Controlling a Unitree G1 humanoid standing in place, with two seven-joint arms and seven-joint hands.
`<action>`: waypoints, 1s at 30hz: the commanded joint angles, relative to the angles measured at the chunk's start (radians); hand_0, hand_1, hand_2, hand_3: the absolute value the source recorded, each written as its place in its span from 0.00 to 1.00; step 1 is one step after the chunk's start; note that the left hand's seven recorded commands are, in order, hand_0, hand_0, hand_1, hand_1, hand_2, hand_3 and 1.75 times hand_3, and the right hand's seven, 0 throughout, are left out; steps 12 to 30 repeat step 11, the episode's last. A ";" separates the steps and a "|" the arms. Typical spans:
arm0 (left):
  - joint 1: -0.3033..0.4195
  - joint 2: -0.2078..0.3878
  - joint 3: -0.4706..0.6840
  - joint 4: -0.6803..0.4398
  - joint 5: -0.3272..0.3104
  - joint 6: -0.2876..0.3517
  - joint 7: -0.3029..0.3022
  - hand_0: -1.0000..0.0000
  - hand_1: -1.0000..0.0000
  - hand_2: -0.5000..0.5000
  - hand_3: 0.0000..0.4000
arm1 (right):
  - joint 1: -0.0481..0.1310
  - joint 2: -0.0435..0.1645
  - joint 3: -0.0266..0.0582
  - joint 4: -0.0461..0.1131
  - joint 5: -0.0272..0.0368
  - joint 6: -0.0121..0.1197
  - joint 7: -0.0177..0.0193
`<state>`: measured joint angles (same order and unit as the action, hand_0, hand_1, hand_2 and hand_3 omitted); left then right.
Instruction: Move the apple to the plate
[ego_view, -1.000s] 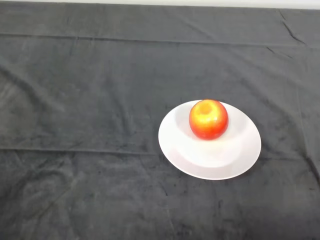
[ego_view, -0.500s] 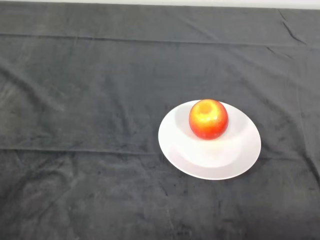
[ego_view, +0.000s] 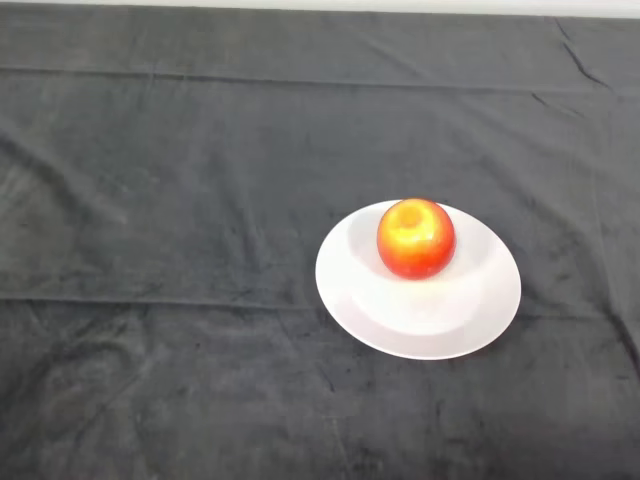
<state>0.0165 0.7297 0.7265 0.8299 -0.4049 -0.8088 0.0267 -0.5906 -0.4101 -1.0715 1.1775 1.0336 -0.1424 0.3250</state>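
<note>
A red and yellow apple (ego_view: 416, 238) rests upright on the white plate (ego_view: 400, 322), toward the plate's far side. The plate lies on the dark cloth a little right of the view's middle.
The dark cloth (ego_view: 160, 200) covers the whole table, with creases running across it. The table's far edge (ego_view: 320, 8) shows as a pale strip along the top of the view.
</note>
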 joint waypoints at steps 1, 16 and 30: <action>-0.019 0.013 0.038 0.042 0.021 -0.020 -0.012 1.00 1.00 0.50 0.00 | 0.001 -0.041 -0.0140 0.007 -0.0010 -0.005 0.0093; -0.025 0.014 0.042 0.053 0.025 -0.022 -0.018 1.00 1.00 0.50 0.00 | 0.001 -0.041 -0.0142 0.007 -0.0010 -0.005 0.0095; -0.025 0.014 0.042 0.053 0.025 -0.022 -0.018 1.00 1.00 0.50 0.00 | 0.001 -0.041 -0.0142 0.007 -0.0010 -0.005 0.0095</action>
